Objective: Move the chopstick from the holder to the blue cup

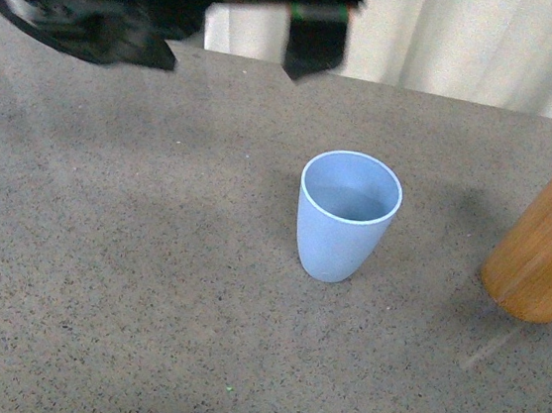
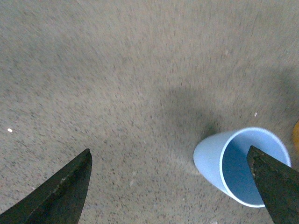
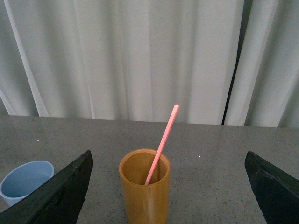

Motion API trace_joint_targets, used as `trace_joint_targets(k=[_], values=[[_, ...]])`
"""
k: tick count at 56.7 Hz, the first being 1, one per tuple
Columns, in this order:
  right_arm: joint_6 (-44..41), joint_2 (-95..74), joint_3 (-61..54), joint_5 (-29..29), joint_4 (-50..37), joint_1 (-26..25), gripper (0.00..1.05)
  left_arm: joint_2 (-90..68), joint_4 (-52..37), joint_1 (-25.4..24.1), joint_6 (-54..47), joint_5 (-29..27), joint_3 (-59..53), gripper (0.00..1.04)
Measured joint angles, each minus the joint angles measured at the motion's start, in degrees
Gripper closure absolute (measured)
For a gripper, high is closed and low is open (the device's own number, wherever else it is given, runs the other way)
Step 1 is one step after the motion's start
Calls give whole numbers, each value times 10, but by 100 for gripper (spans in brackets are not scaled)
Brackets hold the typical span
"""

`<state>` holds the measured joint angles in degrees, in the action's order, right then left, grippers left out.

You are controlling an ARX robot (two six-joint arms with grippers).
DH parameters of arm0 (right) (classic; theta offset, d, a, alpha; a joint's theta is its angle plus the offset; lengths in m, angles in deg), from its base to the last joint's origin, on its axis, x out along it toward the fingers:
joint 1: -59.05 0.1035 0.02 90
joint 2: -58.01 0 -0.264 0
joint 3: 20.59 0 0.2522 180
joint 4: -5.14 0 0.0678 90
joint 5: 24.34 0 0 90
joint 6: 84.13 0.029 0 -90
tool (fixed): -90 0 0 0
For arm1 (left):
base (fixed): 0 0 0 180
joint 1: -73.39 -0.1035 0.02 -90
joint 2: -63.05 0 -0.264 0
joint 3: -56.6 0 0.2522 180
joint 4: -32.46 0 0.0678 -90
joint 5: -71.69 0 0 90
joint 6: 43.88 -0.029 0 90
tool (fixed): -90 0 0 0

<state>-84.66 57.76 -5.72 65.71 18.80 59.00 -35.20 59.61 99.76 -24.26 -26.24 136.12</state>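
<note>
The blue cup point(image 1: 346, 218) stands upright and empty in the middle of the grey table. The orange-brown holder point(image 1: 549, 248) stands to its right, cut by the front view's edge. In the right wrist view one pinkish chopstick point(image 3: 163, 140) leans in the holder point(image 3: 144, 196), with its top well above the rim. My right gripper point(image 3: 168, 186) is open and faces the holder from a short way off. My left gripper point(image 1: 223, 56) is open and empty, high above the table behind and left of the cup. In the left wrist view point(image 2: 168, 186) the cup point(image 2: 210, 156) lies by one finger.
The speckled grey table point(image 1: 128, 279) runs back to white curtains point(image 3: 140, 56). The blue cup also shows in the right wrist view point(image 3: 23, 179), beside the holder. A sliver of the orange holder point(image 2: 296, 135) shows at the edge of the left wrist view.
</note>
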Motion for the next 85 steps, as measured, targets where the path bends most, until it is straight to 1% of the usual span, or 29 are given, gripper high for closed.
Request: trace_joint_targets(k=[6, 8, 10, 11, 12, 14, 15, 17, 19, 21, 23, 25, 29, 35, 37, 49, 73, 78, 83, 85], values=[[0, 0, 0, 0, 0, 0, 10, 101, -82, -44, 9, 34, -78, 7], [0, 0, 0, 0, 0, 0, 10, 138, -131, -55, 0, 19, -112, 9], [0, 0, 0, 0, 0, 0, 10, 193, -240, -72, -34, -33, -174, 16], [0, 0, 0, 0, 0, 0, 10, 207, -264, -78, -43, -38, -189, 18], [0, 0, 0, 0, 0, 0, 10, 237, -309, -89, -69, -50, -220, 22], [0, 0, 0, 0, 0, 0, 10, 302, -374, -116, -106, -38, -279, 29], [0, 0, 0, 0, 0, 0, 10, 337, -388, -132, -122, -27, -307, 32], [0, 0, 0, 0, 0, 0, 10, 390, -387, -156, -136, -8, -344, 38], [0, 0, 0, 0, 0, 0, 10, 462, -367, -196, -155, 28, -395, 45], [0, 0, 0, 0, 0, 0, 10, 515, -345, -223, -164, 53, -430, 50], [0, 0, 0, 0, 0, 0, 10, 580, -319, -247, -171, 66, -473, 57], [0, 0, 0, 0, 0, 0, 10, 619, -312, -257, -174, 66, -500, 63], [0, 0, 0, 0, 0, 0, 10, 667, -310, -261, -181, 71, -531, 74], [0, 0, 0, 0, 0, 0, 10, 704, -310, -262, -187, 79, -556, 97], [0, 0, 0, 0, 0, 0, 10, 710, -310, -262, -187, 79, -562, 102], [0, 0, 0, 0, 0, 0, 10, 760, -298, -262, -191, 79, -601, 101], [0, 0, 0, 0, 0, 0, 10, 846, -250, -262, -192, 79, -637, 101], [0, 0, 0, 0, 0, 0, 10, 864, -253, -262, -192, 79, -647, 101], [0, 0, 0, 0, 0, 0, 10, 881, -238, -262, -193, 79, -647, 101], [0, 0, 0, 0, 0, 0, 10, 905, -211, -262, -193, 79, -647, 101]])
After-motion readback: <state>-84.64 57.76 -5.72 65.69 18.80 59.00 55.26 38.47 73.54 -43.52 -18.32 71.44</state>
